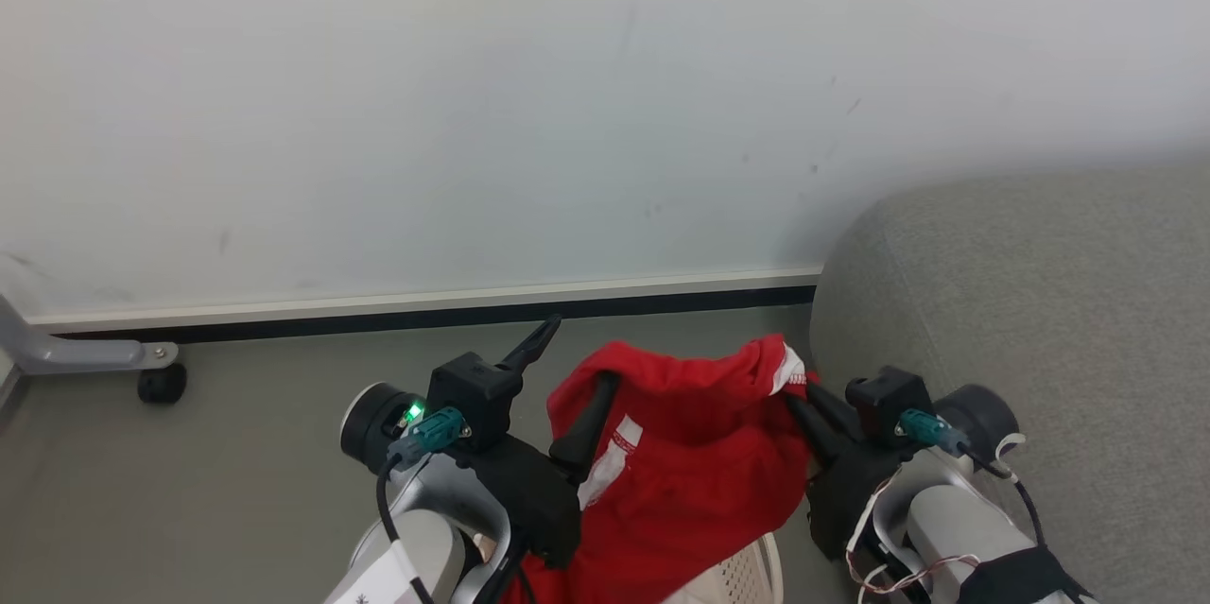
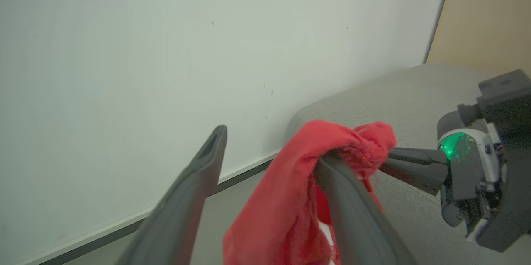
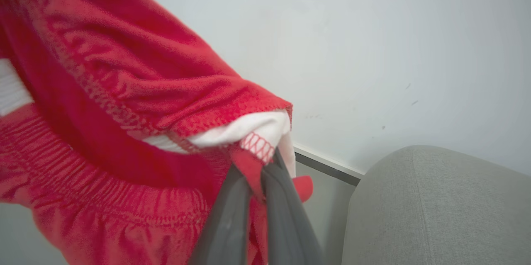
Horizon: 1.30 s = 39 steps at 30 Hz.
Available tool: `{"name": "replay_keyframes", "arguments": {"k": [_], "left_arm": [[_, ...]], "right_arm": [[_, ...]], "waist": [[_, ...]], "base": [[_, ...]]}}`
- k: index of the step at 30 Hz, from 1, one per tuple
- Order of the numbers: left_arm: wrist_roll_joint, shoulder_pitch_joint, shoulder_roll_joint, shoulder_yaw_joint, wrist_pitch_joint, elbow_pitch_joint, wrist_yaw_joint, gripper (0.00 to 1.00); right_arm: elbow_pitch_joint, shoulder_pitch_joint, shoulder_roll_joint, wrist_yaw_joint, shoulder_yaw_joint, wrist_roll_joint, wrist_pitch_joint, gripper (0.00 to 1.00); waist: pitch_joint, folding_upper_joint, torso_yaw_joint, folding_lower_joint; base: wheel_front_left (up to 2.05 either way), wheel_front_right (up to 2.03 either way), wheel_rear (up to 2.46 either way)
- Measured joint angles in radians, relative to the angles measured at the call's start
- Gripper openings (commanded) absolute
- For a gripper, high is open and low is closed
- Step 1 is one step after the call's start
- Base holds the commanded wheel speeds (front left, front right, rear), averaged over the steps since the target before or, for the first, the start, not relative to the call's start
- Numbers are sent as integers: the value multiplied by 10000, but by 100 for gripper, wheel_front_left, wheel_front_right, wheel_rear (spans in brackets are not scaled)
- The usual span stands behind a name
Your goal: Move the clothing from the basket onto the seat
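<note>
The clothing (image 1: 700, 462), a bright red garment of soft, loosely knit fabric with an overlocked hem and a gathered, ribbed band, hangs in the air between the two grippers, slung like a hammock and sagging in deep folds. The right gripper (image 3: 263, 169) has its two long dark fingers pressed together on a bunched corner of the cloth, where a strip of white trim folds out from under the red edge. The left gripper (image 1: 564, 387) stands spread wide: one smooth, tapering finger points up bare against the wall (image 1: 567, 94), and the other is tucked beneath the fabric, which drapes over its tip without being clamped. A white printed label shows on the inner face of the cloth. The lower folds fall down onto the basket (image 1: 747, 576), of which a curved patch of cream-white perforated plastic shows below the cloth; whether the cloth reaches inside it I cannot tell. The basket stands on the smooth grey floor (image 1: 265, 453), just beside the rounded end of the seat (image 1: 1040, 302), a bulky sofa in coarse grey woven upholstery. The clothing does not lie on the seat.
</note>
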Motion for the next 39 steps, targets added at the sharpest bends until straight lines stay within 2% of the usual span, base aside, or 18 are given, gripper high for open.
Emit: {"name": "replay_keyframes", "arguments": {"k": [8, 16, 26, 39], "left_arm": [[-245, 615, 56, 121, -221, 19, 221, 100], [-364, 1350, 90, 75, -393, 48, 213, 100], [-449, 1883, 98, 29, -614, 94, 217, 100], [-483, 2355, 50, -92, -1014, -4, 253, 100]], "right_arm": [[-978, -90, -644, 0, -389, 219, 0, 0], [-1992, 59, -1490, -17, -1104, 234, -2, 0], [-3294, 812, -2493, -391, -1703, 222, -2, 0], [-5267, 1797, -2894, -809, -1743, 15, -2, 0]], "waist": [[-59, 0, -610, 0], [-122, 0, -1285, 0], [-145, 0, -2122, -1], [-101, 0, -3282, 0]], "base": [[0, 0, 0], [0, 0, 0], [0, 0, 0], [0, 0, 0]]}}
